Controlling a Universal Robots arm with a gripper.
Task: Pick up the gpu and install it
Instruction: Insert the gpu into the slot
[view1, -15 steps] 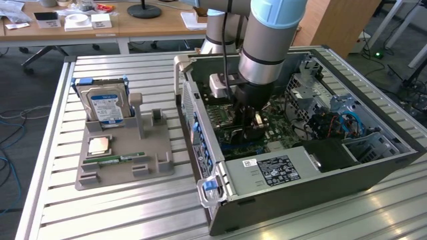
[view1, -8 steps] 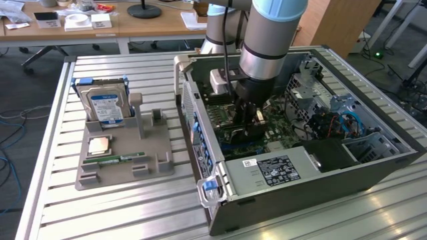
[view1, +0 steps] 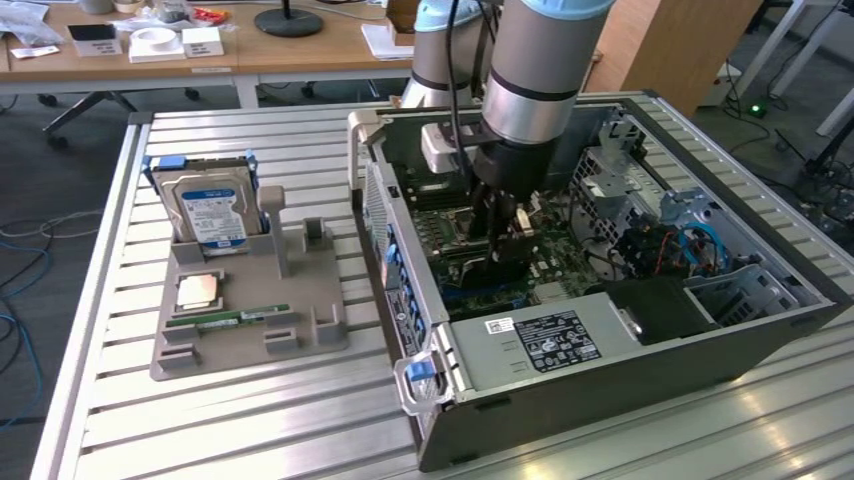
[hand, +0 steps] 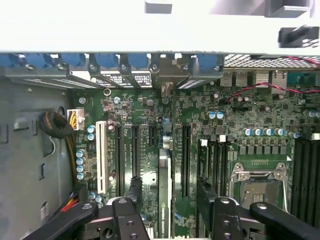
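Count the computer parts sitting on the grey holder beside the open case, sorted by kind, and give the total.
Hard drive: 1
Processor chip: 1
Memory stick: 1
Total: 3

The exterior view looks down from high and well back at the gripper inside the computer case; the wrist view, just behind the fingers (close), faces the motherboard both share.
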